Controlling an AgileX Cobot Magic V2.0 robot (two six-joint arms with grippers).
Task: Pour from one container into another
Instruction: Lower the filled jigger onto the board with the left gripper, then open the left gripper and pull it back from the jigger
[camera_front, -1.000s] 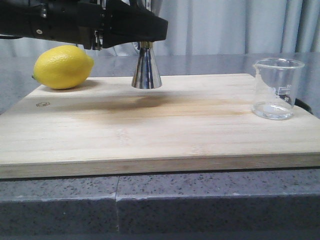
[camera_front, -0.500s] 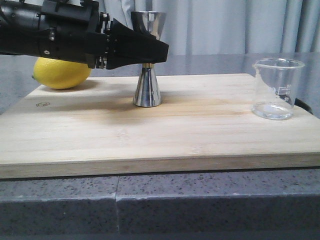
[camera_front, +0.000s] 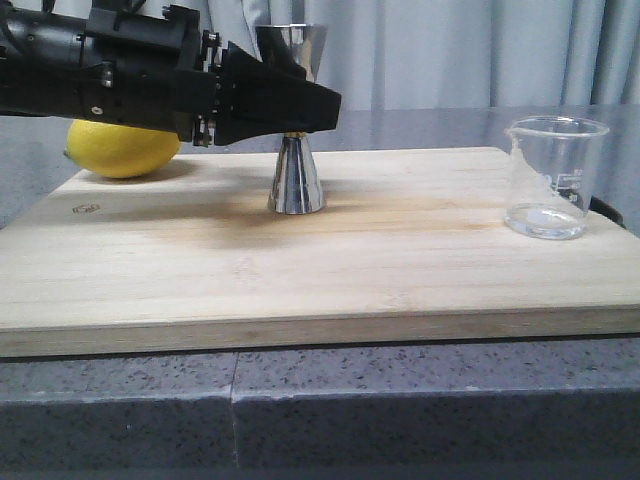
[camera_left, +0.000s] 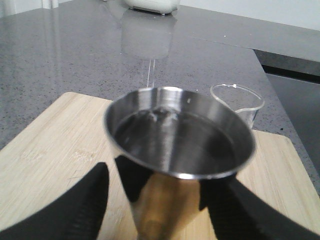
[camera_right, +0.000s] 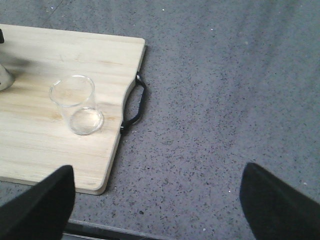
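The steel jigger (camera_front: 296, 185) stands upright on the wooden board (camera_front: 300, 270), left of centre. My left gripper (camera_front: 320, 108) straddles its narrow waist from the left. In the left wrist view the jigger (camera_left: 175, 140) fills the middle, and bare wood shows between one finger (camera_left: 80, 210) and its body, so the left gripper (camera_left: 160, 210) reads as open. The glass beaker (camera_front: 553, 180) stands at the board's right end; it also shows behind the jigger as the beaker (camera_left: 237, 100). My right gripper (camera_right: 157, 200) hangs wide open over the grey counter, to the right of the beaker (camera_right: 77, 105).
A lemon (camera_front: 125, 150) lies at the board's far left corner, behind my left arm. The board has a black handle (camera_right: 135, 105) on its right edge. Grey speckled counter (camera_right: 225, 100) surrounds the board, and curtains hang behind.
The jigger came down from just above the board and now stands on it. My left gripper descended with it and stays around its waist. The beaker has not moved.
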